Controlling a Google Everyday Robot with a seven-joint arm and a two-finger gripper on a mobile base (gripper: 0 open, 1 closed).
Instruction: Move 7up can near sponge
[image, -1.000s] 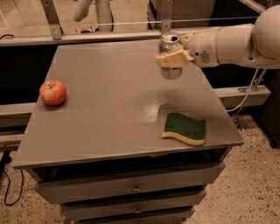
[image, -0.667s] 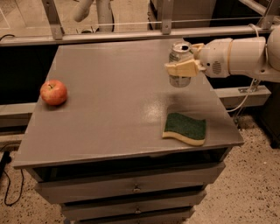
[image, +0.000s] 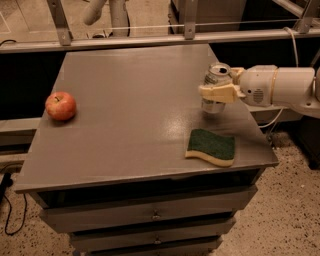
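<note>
Since a second ago the pincer (image: 214, 91) had carried the can (image: 215, 106) away from the far edge and lower, closer to the sponge (image: 211, 146). It was clamped across the can's middle, holding it upright. I could not tell whether the base was touching the desk (image: 135, 100) or just above it. The sponge lay near, just ahead of the pincer toward the front edge, with a bare gap between them. The apple (image: 60, 105) sat well apart, across the desk. I judged the carry nearly done. To finish cleanly I would lower straight down, keep the can upright, let go only once it stood firm, then back out level without clipping it.
</note>
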